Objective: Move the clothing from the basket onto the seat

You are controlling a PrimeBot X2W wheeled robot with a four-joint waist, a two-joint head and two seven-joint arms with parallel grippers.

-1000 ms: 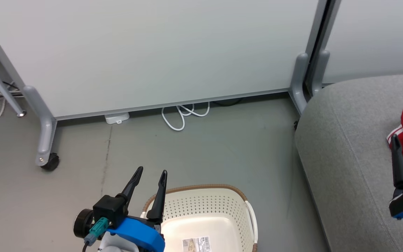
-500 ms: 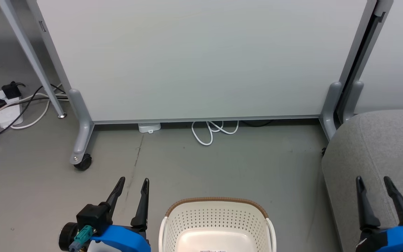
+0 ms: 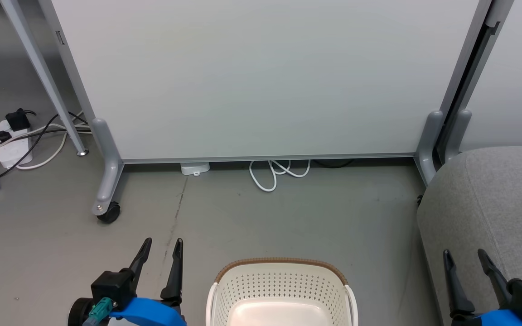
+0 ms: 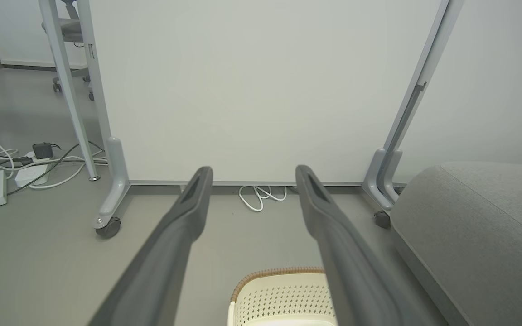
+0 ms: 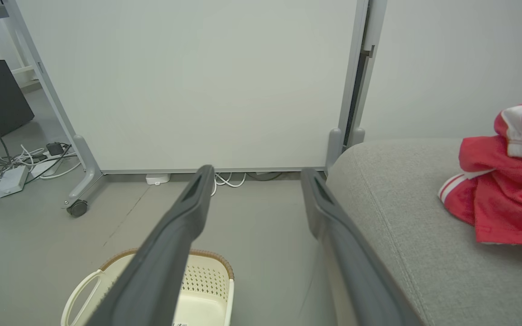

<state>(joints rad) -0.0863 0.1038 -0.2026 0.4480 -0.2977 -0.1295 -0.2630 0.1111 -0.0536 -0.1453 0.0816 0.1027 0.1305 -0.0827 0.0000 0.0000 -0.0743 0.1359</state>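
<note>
Clothing [image 5: 505,190]: a red heap with white stripes, lying on top of the seat [image 5: 401,217], well to the right of the basket [image 3: 283,287] and set back from the seat edge that faces the basket. Cannot tell whether the heap is one garment or two. The basket stands on the floor [image 3: 315,217] just left of the seat. The part of its bottom that shows is bare, but its near end is cut off in every view. Left gripper [image 3: 163,241] hangs just left of the basket, jaws spread wide, nothing between them. Right gripper [image 3: 463,252] hangs right of the basket, over the seat's near corner, also wide and empty. Judged risks: calling the job finished while a garment lies in the basket's unseen near end, so that end needs a look first. If another reach is due, the light plastic basket could slide or tip should a finger catch its rim. The right fingers, if dropped low, could dig into the upholstery. A loose fold of the heap could drag off the seat if brushed. Beyond the basket, a white cable [image 3: 274,172] loops at the foot of the partition [image 3: 261,77], a snag only if the base rolls forward.
</note>
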